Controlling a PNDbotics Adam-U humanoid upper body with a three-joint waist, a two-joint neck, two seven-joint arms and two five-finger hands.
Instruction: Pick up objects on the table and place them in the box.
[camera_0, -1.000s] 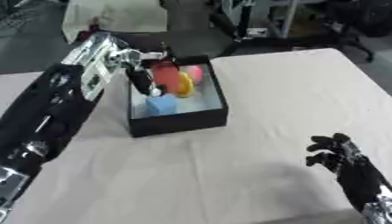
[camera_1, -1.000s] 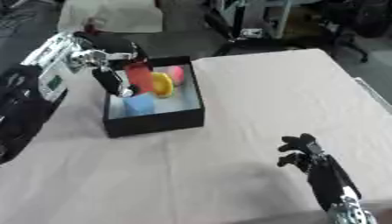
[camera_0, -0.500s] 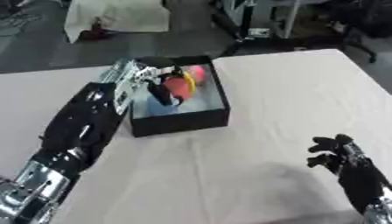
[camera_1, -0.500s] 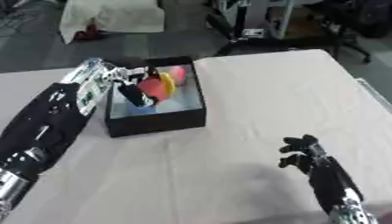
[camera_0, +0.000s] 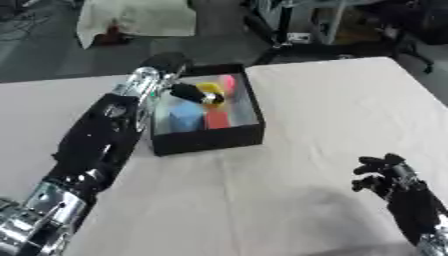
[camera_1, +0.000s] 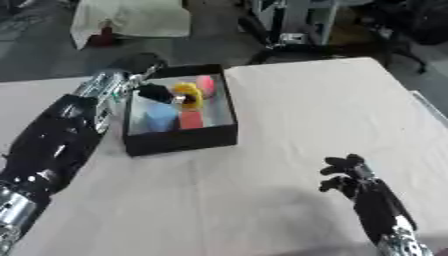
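The left arm is being reached along the left side of the table (camera_0: 332, 100), and the left hand (camera_1: 157, 93) is being held over the far-left part of the box (camera_0: 210, 141). The hand is dark and partly blurred. Its fingers are spread, not curled on anything.

A yellow piece (camera_1: 189, 95) is lying just beside the hand. A pink piece (camera_1: 206, 83) is lying at the far side, and a blue block (camera_1: 160, 116) and a red block (camera_1: 191, 120) are lying nearer. All four are inside the box.

The placing step is judged to be in hand, at or near release.

No loose objects are being shown on the cloth outside the box, so the task is judged nearly done.

The right hand (camera_0: 385, 175) is being held idle at the near right, fingers up and lightly curled, holding nothing.

Next move: the left hand is to be lifted straight up, clear of the box wall, then drawn back.
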